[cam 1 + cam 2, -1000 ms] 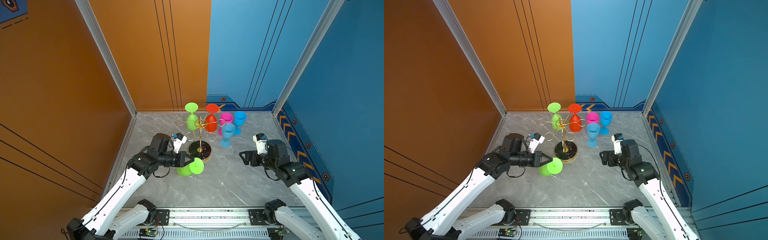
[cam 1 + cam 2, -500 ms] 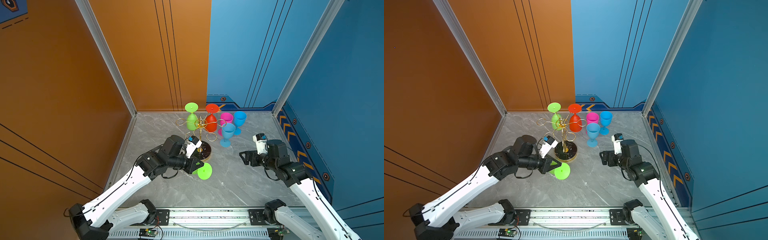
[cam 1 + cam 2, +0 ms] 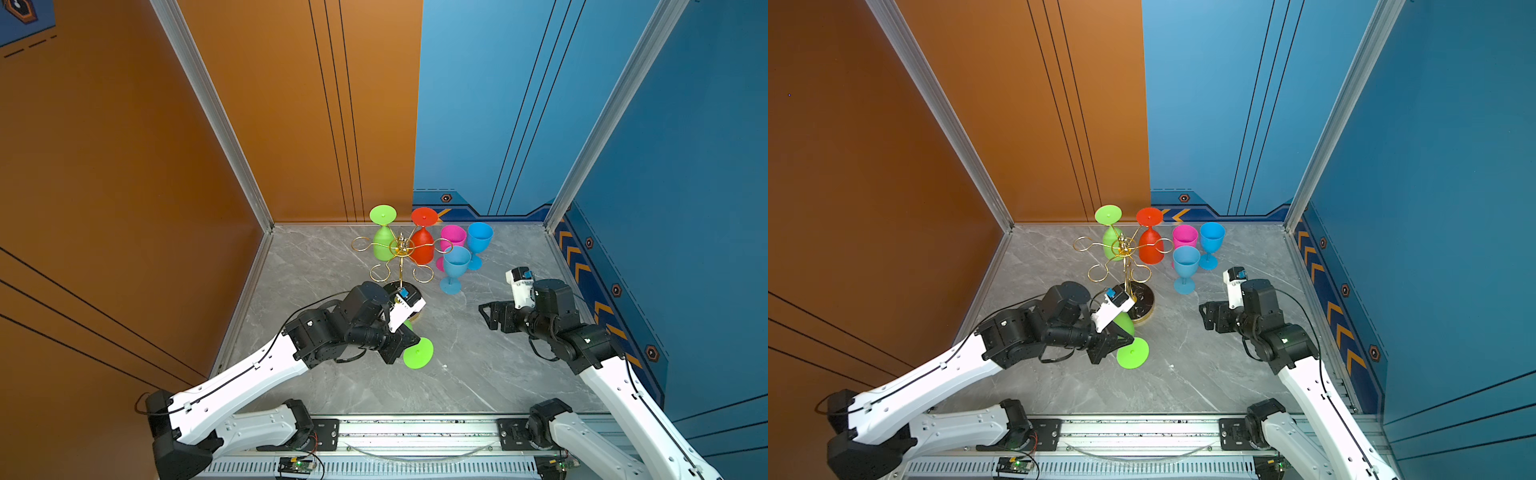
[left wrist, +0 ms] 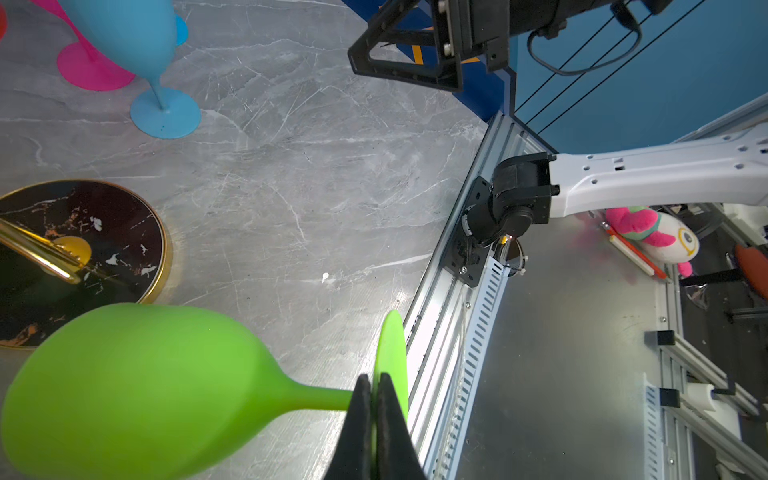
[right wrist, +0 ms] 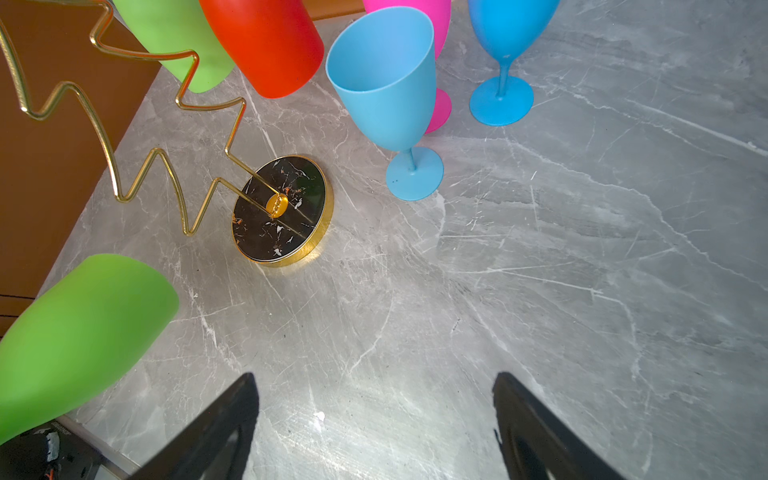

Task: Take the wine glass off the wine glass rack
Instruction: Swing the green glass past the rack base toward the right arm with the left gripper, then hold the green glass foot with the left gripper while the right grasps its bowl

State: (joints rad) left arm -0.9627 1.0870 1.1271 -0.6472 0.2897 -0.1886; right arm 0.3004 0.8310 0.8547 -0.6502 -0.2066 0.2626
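We see the left tool (image 4: 374, 384) clamped on the stem of a green wine glass (image 4: 137, 386), right by its foot. The glass is off the wine glass rack (image 3: 401, 248). It is held on its side above the counter (image 3: 478, 374), between the rack's black base and the front edge. The rack stands toward the back edge, about midway along it. A second green glass (image 3: 383, 245) and a red glass (image 3: 423, 245) hang upside down from it. To its right a pink glass (image 3: 453, 236), a near blue glass (image 3: 456, 266) and a far blue glass (image 3: 480, 239) stand upright. The right tool (image 5: 374, 376) hovers near the right edge, its jaws wide apart and empty.
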